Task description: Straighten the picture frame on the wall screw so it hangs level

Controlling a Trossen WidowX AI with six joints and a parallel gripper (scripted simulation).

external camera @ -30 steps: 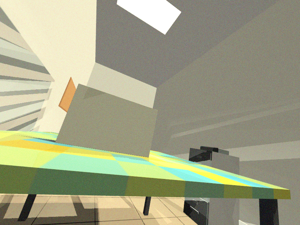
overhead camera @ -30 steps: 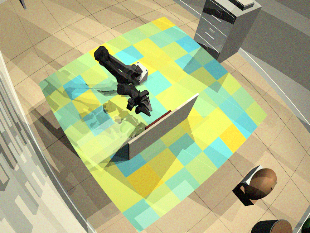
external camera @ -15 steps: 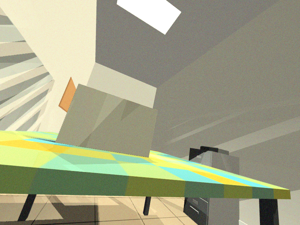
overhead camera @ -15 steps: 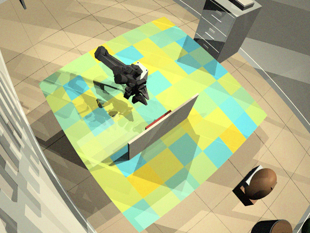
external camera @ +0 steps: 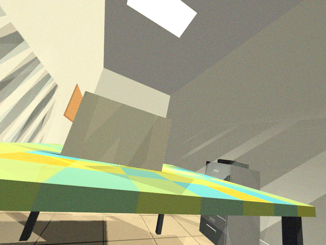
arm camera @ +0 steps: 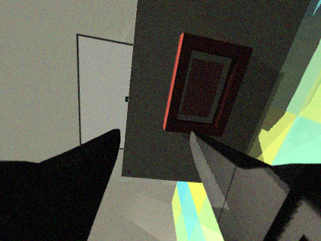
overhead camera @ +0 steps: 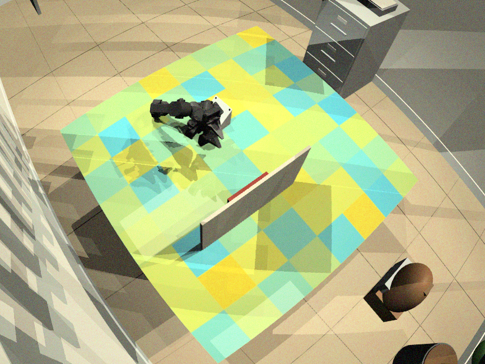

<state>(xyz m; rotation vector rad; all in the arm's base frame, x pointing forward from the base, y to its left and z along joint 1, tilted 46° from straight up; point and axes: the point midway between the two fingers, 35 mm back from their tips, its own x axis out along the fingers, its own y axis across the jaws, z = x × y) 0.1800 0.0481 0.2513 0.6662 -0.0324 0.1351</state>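
The red picture frame (overhead camera: 248, 186) (arm camera: 179, 85) hangs on the near face of the upright grey wall panel (overhead camera: 254, 211) (external camera: 115, 131) (arm camera: 148, 149). In the wrist view its bright red top edge faces left and looks nearly parallel to the panel's top edge; I cannot rule out a small tilt. The screw and the notched strip are hidden behind the frame. My gripper (overhead camera: 221, 143) (arm camera: 155, 135) is open and empty, held back from the frame with a gap between. The exterior view shows only the panel's back, hiding frame and gripper.
The panel stands on a table (overhead camera: 225, 288) (external camera: 86, 200) with a patchwork top. The arm's white base (overhead camera: 221, 106) is behind the gripper. A grey drawer cabinet (overhead camera: 360, 58) (external camera: 243, 181) stands beyond the table. A brown rounded object (overhead camera: 409, 285) is off the table's right side.
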